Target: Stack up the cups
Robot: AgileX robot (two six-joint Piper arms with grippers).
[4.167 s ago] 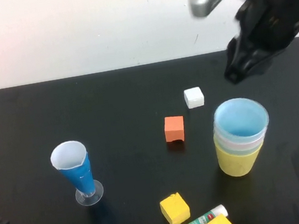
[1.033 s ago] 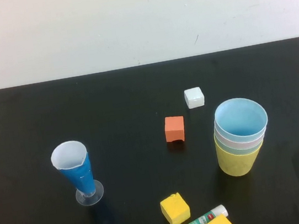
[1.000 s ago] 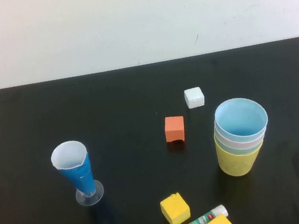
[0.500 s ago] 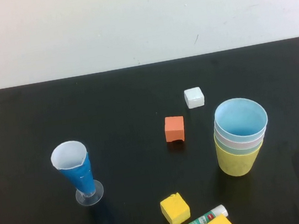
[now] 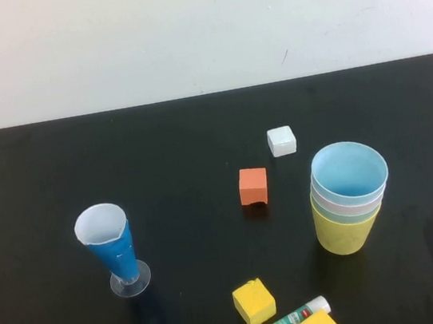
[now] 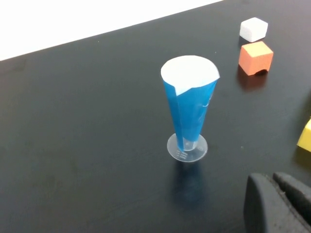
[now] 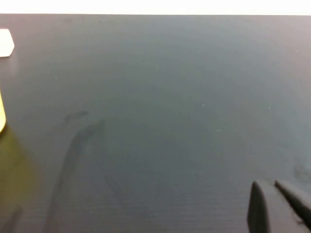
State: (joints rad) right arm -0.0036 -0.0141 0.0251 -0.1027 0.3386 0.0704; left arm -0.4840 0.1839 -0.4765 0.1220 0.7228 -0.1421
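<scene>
While the cups [image 5: 348, 200] stand nested on the table's right, light blue uppermost and yellow outermost, both arms sit outside the high view; left gripper [image 6: 277, 201] and right gripper [image 7: 277, 206] are closed, empty.

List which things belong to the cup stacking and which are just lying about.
Job: nested pastel plastic tumblers, light blue on top, yellow at the bottom.

Lying about: blue-and-white conical cup, orange block, white block, two yellow blocks, glue stick.
</scene>
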